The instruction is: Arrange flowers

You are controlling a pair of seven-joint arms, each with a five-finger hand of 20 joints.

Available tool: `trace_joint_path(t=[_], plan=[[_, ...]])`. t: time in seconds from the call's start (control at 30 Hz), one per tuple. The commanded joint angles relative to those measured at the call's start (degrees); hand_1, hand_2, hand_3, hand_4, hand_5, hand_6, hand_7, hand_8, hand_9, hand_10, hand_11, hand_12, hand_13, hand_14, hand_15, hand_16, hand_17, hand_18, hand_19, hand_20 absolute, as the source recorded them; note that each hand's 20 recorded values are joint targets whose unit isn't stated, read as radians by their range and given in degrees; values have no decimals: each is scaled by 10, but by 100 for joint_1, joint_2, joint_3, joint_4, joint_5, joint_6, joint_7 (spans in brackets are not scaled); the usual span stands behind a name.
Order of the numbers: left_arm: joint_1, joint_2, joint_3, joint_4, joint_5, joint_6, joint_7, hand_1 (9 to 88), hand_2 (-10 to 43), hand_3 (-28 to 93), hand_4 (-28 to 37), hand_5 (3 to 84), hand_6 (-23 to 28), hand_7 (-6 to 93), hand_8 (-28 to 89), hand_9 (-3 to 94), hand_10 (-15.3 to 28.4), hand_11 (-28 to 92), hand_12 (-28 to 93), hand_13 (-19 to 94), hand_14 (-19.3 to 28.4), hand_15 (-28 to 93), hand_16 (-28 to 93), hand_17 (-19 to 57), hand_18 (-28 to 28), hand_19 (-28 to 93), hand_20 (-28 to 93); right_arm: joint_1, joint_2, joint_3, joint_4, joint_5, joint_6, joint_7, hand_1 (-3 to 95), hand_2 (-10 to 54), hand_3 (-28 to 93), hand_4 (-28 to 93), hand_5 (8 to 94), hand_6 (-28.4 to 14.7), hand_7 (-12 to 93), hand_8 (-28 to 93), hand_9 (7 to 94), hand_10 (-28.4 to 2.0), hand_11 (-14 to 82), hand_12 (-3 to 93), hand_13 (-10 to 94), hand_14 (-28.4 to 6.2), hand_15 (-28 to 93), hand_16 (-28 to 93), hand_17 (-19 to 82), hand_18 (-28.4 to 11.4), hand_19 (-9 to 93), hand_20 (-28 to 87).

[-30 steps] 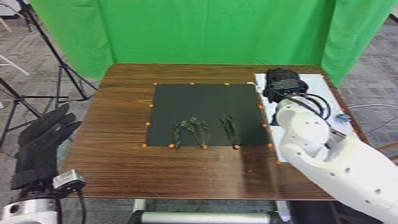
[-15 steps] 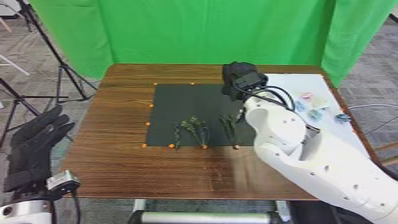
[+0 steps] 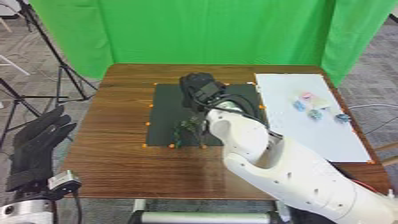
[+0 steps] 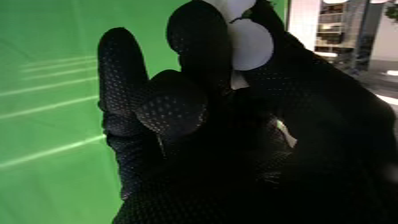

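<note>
Right hand (image 3: pixel 200 89) pinches a white flower (image 4: pixel 252 46) above dark mat (image 3: pixel 163 102); risk: a low wrist sweep may drag nearby green sprigs (image 3: pixel 188 125) askew.

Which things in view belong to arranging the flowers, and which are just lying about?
For the job:
- green stems on the dark mat
- small coloured flower heads on the white sheet
- white petal-like piece pinched by the right hand

Just around:
- green curtain
- black stand beside the table
</note>
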Motion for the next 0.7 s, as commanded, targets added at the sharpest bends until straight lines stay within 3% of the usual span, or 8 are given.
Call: trace_joint_path(t=[0.03,0.33,0.37,0.7], plan=[[-279,-277,90,103,285,-299,-260,258,43,830,-216,378,93,168,-110,317,184,368,64,212,249,613,-166,-106,205,557,35,-451,-612,128,270,-427,-84,-351,532,-11,754,-283,777,-45,272,151,783,-120,455,345,769,-67,755,272,407,-192,922,-105],[-668,-403,264,261,445,-537,-395,258,43,833,-213,374,87,173,-114,316,178,370,61,215,242,608,-165,-104,203,555,35,-1053,-1356,381,673,-950,-262,-654,529,-13,760,-283,777,-44,273,150,786,-119,454,344,772,-67,753,272,405,-193,919,-100],[-717,-429,271,270,485,-557,-445,258,43,833,-213,373,87,175,-114,315,177,370,60,216,242,608,-165,-103,203,555,35,-1072,-1394,371,699,-938,-264,-640,528,-13,760,-283,778,-44,272,149,787,-119,454,344,772,-67,753,273,405,-193,919,-99],[-876,-491,333,327,545,-656,-472,254,45,835,-219,379,90,174,-120,324,180,370,59,223,245,610,-162,-104,204,555,40,-1224,-1561,431,956,-1157,-340,-688,531,-13,753,-283,782,-43,270,144,786,-120,460,338,772,-67,753,272,400,-192,917,-95]])
